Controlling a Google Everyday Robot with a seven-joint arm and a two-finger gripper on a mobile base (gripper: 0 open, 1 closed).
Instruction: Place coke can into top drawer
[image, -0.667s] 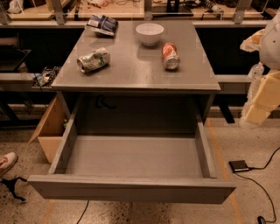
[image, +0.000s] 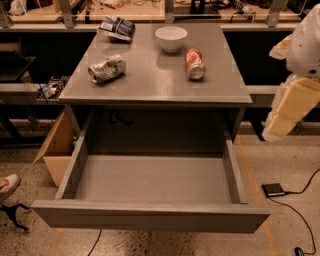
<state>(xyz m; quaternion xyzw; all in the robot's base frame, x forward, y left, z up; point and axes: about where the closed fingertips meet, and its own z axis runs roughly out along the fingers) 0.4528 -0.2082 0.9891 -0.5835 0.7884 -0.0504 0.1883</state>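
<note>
The coke can (image: 194, 64), red with white markings, lies on its side on the grey cabinet top (image: 150, 82), right of centre and just in front of the white bowl. The top drawer (image: 150, 215) is pulled fully out below the cabinet top, and its grey floor holds nothing. My gripper (image: 286, 112) hangs at the right edge of the view, a pale yellow part under the white arm. It is right of the cabinet, apart from the can, and above the floor beside the drawer.
A white bowl (image: 171, 38) stands at the back of the top. A dented silver-green can (image: 106, 68) lies at the left, and a snack bag (image: 116, 27) at the back left. A cardboard box (image: 57, 150) sits left of the drawer. A small black device with a cable (image: 273, 189) lies on the floor at the right.
The gripper and arm at the right edge have edged slightly left, toward the cabinet. The cans, bowl and drawer have not moved.
</note>
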